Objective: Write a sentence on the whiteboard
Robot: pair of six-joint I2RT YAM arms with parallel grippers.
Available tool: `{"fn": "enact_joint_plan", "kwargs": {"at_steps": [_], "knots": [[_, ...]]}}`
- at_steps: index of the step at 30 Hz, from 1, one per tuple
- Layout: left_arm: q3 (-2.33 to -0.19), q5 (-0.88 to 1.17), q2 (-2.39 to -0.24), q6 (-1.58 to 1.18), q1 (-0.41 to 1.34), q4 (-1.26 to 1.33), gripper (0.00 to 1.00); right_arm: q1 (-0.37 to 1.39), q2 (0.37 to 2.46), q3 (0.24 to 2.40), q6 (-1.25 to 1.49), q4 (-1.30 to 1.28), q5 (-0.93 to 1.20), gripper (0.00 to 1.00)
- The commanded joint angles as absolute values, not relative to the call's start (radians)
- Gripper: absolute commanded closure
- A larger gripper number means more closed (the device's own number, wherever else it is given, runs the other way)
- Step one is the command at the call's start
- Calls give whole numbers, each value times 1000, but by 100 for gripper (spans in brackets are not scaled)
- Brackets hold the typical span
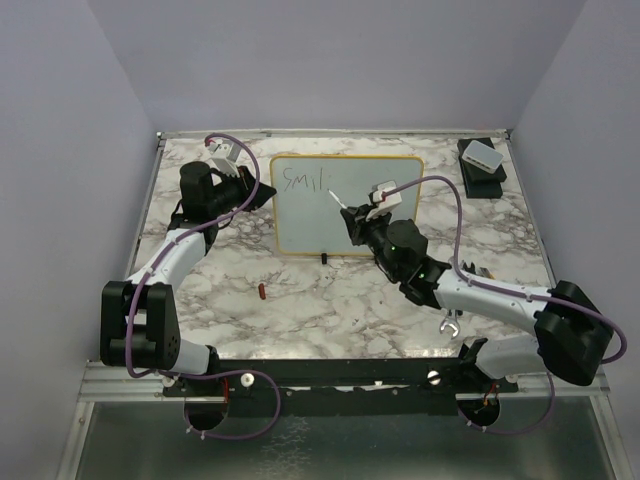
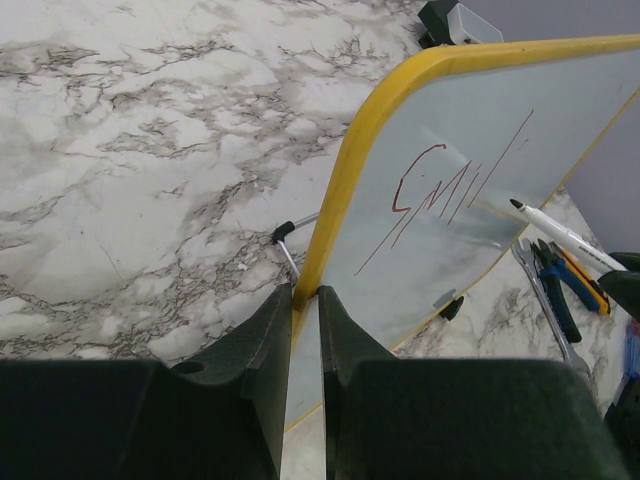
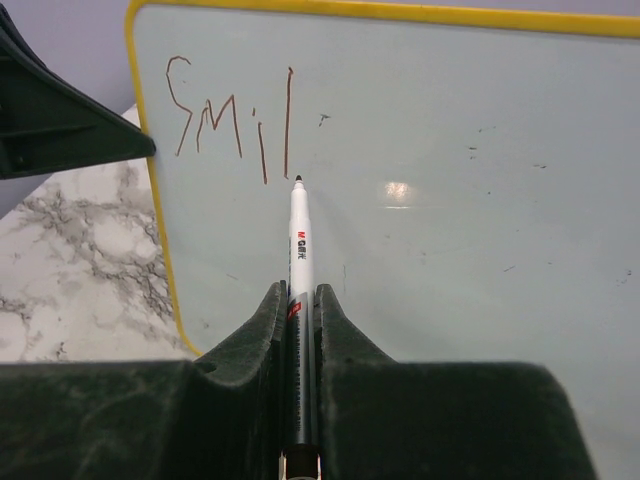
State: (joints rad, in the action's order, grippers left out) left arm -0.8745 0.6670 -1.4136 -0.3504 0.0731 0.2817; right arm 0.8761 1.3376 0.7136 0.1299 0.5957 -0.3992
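Note:
The whiteboard [image 1: 310, 225] [image 2: 520, 120] [image 3: 450, 200] stands upright on small black feet at the back middle of the marble table. The sentence [image 1: 305, 180] [image 2: 440, 195] [image 3: 230, 115] reads "Smil" in thin reddish-brown strokes at the board's upper left. My left gripper [image 1: 262, 190] [image 2: 305, 292] is shut on the board's yellow left rim. My right gripper [image 1: 358, 213] [image 3: 298, 290] is shut on a white marker [image 3: 301, 240] [image 1: 338, 200] [image 2: 560, 232]. The marker's dark tip sits at the foot of the "l" stroke.
A small red cap [image 1: 262, 292] lies on the table in front of the board. A white box on a black base [image 1: 480, 157] stands at the back right. Pliers and a wrench [image 2: 560, 285] lie right of the board, near my right arm.

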Motion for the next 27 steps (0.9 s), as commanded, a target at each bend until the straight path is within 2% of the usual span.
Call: {"fn": "enact_joint_plan", "kwargs": {"at_steps": [1, 17, 27], "knots": [[-862, 687, -1388, -341, 72, 280, 83, 882, 1322, 720, 123, 599, -443, 99], [-861, 688, -1385, -342, 72, 279, 83, 880, 1395, 766, 68, 634, -492, 99], [-861, 689, -1383, -341, 72, 279, 83, 880, 1360, 745, 70, 609, -568, 99]]}}
